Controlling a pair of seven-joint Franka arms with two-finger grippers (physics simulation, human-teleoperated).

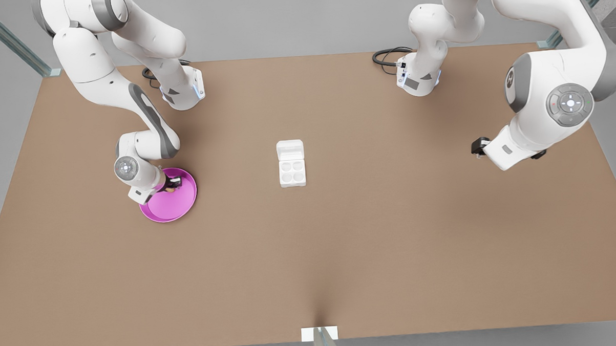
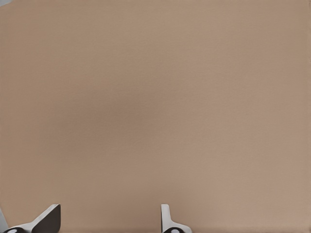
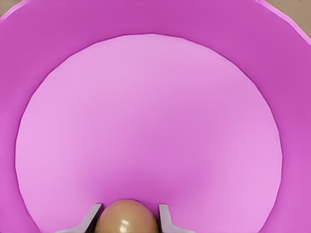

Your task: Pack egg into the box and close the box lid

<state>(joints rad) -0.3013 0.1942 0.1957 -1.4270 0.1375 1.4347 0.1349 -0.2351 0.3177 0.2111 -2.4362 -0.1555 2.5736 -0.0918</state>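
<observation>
**Egg pickup at the plate, box wide open and waiting**

So the right gripper (image 1: 171,188) was down inside the pink plate (image 1: 178,211) on the front view's left, and in its wrist view the fingers (image 3: 165,218) sat on either side of the egg (image 3: 126,217), touching or as good as touching it. I'd call that clamped on the egg, though whether it was a firm hold I couldn't say. The egg looked to be low over the plate floor, so I'd judge this was the grasp step, with the carry not yet started.

The left gripper (image 2: 109,221) hung over bare table (image 1: 392,242) on the front view's right, jaws apart, nothing between them. That arm was just waiting.

The box (image 1: 292,172) sat mid-table, well apart from the plate, all four cups empty, the lid (image 1: 290,149) folded flat back on the far side.

Next move, I reckon: lift straight up first, because the plate has a raised rim and dragging sideways could knock the egg. After that the table between plate and box was open. The drop needs to line up with one cup, best a near one, away from the lid hinge.
</observation>
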